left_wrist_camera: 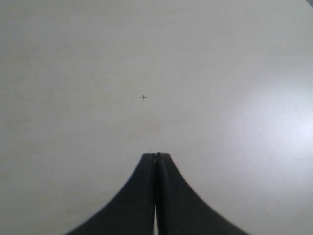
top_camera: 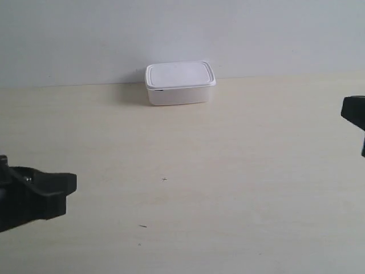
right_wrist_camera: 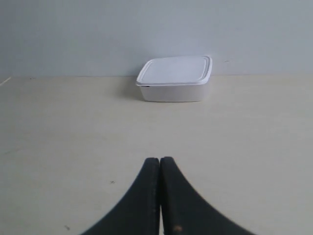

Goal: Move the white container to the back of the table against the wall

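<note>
The white container (top_camera: 180,83) sat with its lid (top_camera: 179,74) on at the far edge of the counter (top_camera: 239,171), right at the foot of the wall (top_camera: 68,34). The left tool (left_wrist_camera: 156,155) and the right tool (right_wrist_camera: 160,159) were each pressed together on nothing, both well apart from it; the right one faced it.

- The left gripper (left_wrist_camera: 156,156) is formed of two black fingers (left_wrist_camera: 134,200) — flared at the base.
- The right gripper (right_wrist_camera: 160,160) is shaped alike.
- The arm at the exterior view's left (top_camera: 34,197) is seen blocky, black.
</note>
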`<state>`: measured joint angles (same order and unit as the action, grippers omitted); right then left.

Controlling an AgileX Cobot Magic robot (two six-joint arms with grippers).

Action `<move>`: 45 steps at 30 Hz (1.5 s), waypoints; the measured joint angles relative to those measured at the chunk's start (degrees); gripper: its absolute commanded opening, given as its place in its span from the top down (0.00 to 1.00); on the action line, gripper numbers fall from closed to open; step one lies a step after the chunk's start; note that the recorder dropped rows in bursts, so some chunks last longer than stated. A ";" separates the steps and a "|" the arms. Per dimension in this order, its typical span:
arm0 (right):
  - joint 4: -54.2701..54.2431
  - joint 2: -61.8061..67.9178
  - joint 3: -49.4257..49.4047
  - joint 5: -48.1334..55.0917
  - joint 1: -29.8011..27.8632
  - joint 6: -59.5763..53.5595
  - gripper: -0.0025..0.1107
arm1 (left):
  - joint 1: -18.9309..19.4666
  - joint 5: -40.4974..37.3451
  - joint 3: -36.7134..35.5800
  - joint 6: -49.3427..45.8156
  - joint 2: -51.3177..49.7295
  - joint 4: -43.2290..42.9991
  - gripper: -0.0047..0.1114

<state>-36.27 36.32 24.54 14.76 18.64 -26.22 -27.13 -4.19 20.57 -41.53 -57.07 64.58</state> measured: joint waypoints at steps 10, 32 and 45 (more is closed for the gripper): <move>0.00 -13.18 -1.65 19.44 0.00 9.32 0.98 | 0.00 2.34 -8.06 4.91 5.96 0.77 0.96; -0.08 -14.27 -1.65 24.76 0.00 9.89 0.98 | 0.00 -2.84 -8.19 5.32 5.89 0.77 0.96; 0.00 -27.83 -1.65 24.76 0.00 9.89 0.98 | 2.04 -3.28 -11.78 5.32 22.11 0.77 0.96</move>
<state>-36.27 8.49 22.89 39.52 18.64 -16.33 -25.10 -7.47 8.79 -36.22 -34.95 65.34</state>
